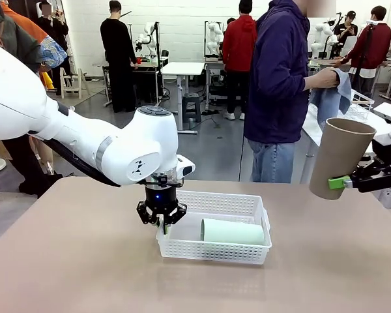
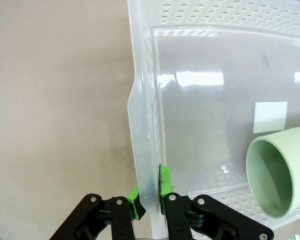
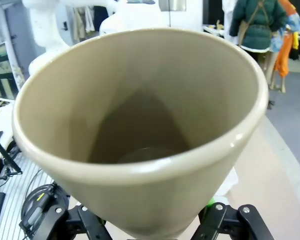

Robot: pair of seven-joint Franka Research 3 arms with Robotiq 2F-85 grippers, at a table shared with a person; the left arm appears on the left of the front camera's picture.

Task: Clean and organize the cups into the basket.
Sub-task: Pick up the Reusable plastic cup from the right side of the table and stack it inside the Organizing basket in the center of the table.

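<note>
The left gripper [image 1: 161, 220] is clenched on the lattice basket [image 1: 215, 251] at its left wall, lower centre, with the mint cup [image 1: 233, 231] lying on its side inside. The right gripper [image 1: 344, 182] grasps a tan cup [image 1: 342, 156] at the right edge, well apart from the basket. Treat this as the placing step: you must carry that cup to the bare floor beside the mint one. In the right wrist view the cup hides the pads.

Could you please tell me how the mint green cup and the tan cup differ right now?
The mint cup lies on its side; the tan cup is mouth-up, slightly tilted. The mint cup rests inside the basket; the tan cup is held in the air by the right pincer, clamped near its base. Both are tall, handleless tumblers.
</note>
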